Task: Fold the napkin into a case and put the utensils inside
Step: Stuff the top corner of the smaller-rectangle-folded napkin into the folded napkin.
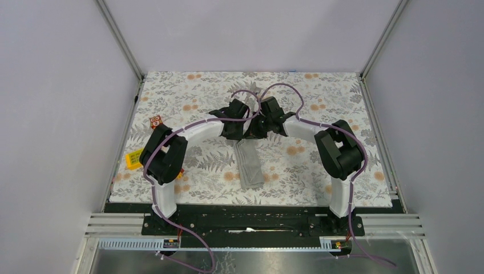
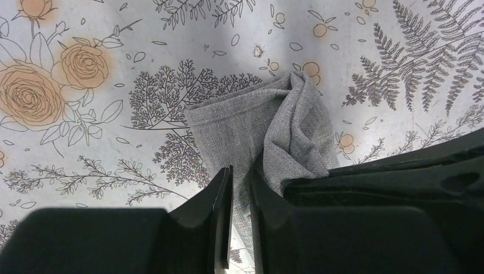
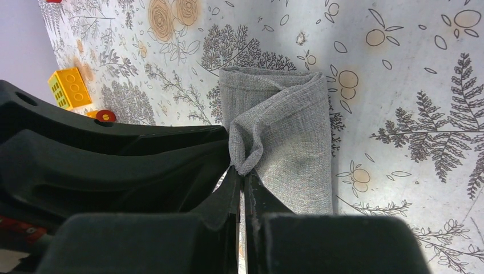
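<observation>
Both arms come in from the sides like a pair of brackets. The left arm [image 1: 194, 130] and the right arm [image 1: 305, 130] each go up from the near edge, elbow outward, then reach inward. Their wrists end up nose to nose over the middle of the table, tipped down at the cloth.

The napkin [image 1: 250, 165] is in the centre of the tablecloth [image 1: 319, 165]. It's folded into a long narrow strip running from the grippers back toward the bases. The near end lies flat, and the far end is bunched up right where both grippers meet.

The left gripper [image 2: 240, 176] has its two black wedge-shaped fingers nearly together, with a thin bit of grey cloth showing through the slit, but it's not pinching the napkin yet. The right gripper [image 3: 242, 172] is clamped tight on a little rolled-over fold of the same cloth. From that wrist you can see the top layer curling into a soft loop before it goes into the jaws.

The napkin is a matte, heathered grey weave, soft and kind of floppy. The fingers are smooth dull black plastic with sharp straight edges. The tablecloth is pale and slick-looking, printed with line-drawn ferns, leaves and peach roses. A shiny yellow block [image 3: 68, 88] with studs on top sits off near the left side.
</observation>
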Tool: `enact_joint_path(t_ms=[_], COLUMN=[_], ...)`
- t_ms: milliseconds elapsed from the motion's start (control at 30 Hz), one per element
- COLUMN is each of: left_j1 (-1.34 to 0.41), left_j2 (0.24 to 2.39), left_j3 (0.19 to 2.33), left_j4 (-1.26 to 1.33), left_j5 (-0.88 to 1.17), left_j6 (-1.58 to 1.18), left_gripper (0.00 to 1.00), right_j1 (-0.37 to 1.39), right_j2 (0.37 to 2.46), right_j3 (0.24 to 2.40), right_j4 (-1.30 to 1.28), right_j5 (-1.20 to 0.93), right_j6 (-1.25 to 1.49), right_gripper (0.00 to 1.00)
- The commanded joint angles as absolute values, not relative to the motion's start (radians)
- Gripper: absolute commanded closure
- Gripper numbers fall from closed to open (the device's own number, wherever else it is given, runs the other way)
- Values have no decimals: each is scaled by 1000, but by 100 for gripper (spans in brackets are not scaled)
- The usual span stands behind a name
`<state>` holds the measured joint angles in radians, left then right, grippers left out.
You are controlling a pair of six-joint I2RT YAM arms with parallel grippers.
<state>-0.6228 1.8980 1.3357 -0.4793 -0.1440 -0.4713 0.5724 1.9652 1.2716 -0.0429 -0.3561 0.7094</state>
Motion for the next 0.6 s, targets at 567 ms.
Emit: enact_joint_path(t_ms=[567], left_j1=[-658], left_j2=[1956], left_j3=[1414], left_j4=[-474], left_j5=[-256], left_j6=[-442], left_gripper=[84], right_j1=[566], right_j2=[1921], right_j3=[1269], right_j4=[-10], right_j5=[-400], right_j6=[725], right_gripper=[100])
